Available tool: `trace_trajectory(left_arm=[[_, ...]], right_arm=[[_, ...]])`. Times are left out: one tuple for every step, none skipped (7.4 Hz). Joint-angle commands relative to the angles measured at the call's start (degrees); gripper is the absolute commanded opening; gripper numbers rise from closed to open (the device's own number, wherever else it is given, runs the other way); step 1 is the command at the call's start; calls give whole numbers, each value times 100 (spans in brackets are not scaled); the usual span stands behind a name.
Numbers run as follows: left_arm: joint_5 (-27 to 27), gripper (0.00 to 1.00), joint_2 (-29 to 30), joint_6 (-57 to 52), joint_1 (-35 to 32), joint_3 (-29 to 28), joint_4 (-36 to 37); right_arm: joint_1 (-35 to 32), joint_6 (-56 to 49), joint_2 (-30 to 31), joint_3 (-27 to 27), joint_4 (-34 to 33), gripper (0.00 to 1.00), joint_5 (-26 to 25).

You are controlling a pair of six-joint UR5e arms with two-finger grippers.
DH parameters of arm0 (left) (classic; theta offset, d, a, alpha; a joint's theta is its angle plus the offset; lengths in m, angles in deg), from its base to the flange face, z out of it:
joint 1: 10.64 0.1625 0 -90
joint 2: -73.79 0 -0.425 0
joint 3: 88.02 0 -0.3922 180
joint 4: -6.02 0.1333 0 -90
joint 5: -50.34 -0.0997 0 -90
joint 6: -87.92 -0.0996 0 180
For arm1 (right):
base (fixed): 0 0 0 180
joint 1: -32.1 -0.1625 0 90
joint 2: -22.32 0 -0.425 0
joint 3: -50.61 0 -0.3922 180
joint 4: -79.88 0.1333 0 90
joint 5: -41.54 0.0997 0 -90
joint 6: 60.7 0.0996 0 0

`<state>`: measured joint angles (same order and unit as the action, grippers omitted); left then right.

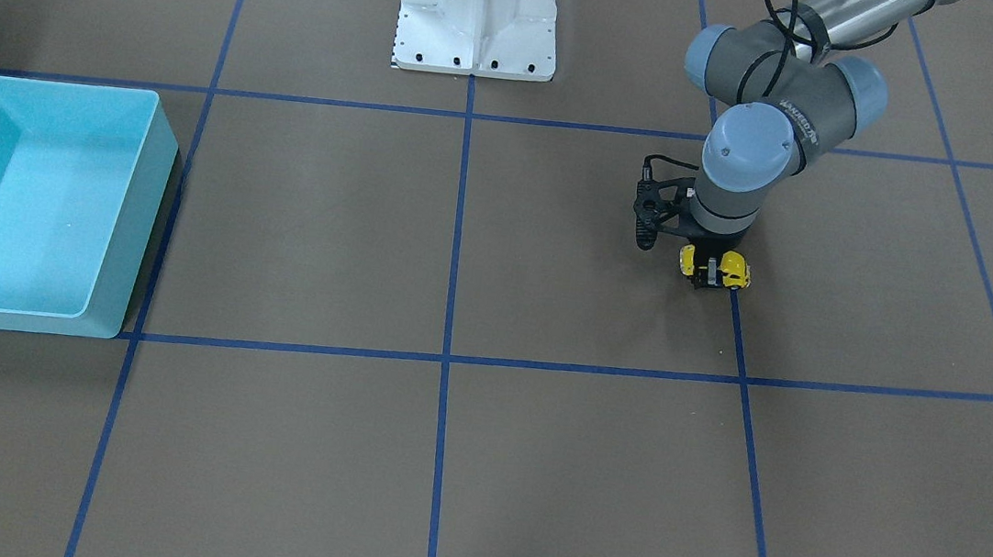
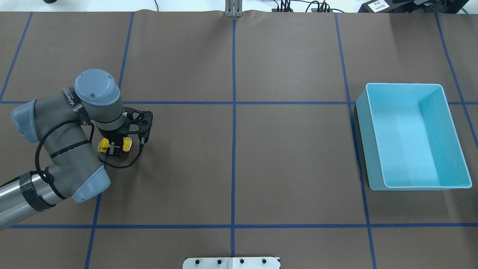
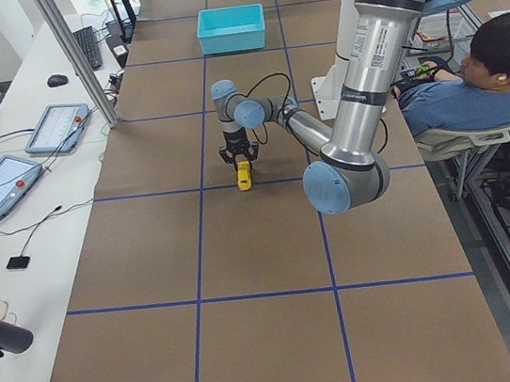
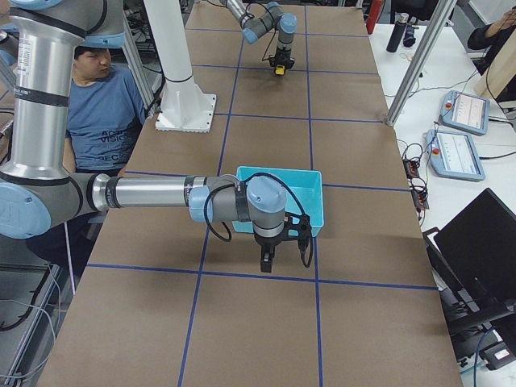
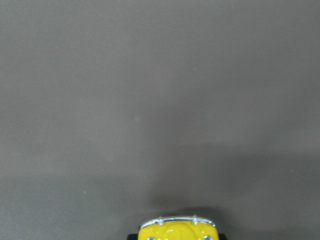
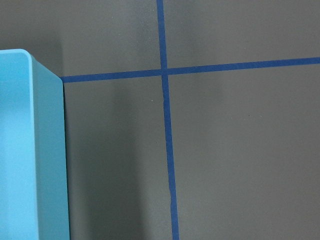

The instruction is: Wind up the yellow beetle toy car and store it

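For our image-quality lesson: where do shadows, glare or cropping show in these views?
Left wrist view: the yellow beetle toy car is cropped by the bottom edge, its chrome bumper glinting. Right wrist view: the turquoise bin throws a dark shadow on the table beside it. Overhead view: the strip beyond the table's far edge is washed out white.

Car (image 1: 714,269), 9 o'clock on overhead: glossy yellow shell, hard shine. Bright chrome-look bumper strip showing in left wrist view. Sheet (image 2: 291,157) over table: matt brown, paper-like, smooth, no glare. Grid lines (image 2: 233,149): blue tape, faint sheen. Bin (image 2: 373,142), 3 o'clock: smooth turquoise plastic, soft satin gleam on walls. Left arm (image 2: 63,149): matt grey joints, smooth blue-grey plastic caps, brushed-metal tube (image 2: 11,209) at 8 o'clock. Base plate (image 1: 476,36): white painted metal, mild sheen.
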<state>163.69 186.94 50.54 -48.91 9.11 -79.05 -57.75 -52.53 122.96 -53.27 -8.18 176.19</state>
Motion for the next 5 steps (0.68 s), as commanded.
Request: trace_trajectory(left_arm=[[20,0,-109,-94,-5,52,-88],[116,0,-127,-155,-14,61,-97],[117,0,-205,-165,-14,113,-97],[126,0,-241,-165,-14,140,-105],[126,0,-285,-191,-23,140,-193]], right_arm=[[3,0,0,0,0,100,0],[3,0,0,0,0,100,0],[3,0,0,0,0,100,0],[3,0,0,0,0,100,0],[3,0,0,0,0,100,0]])
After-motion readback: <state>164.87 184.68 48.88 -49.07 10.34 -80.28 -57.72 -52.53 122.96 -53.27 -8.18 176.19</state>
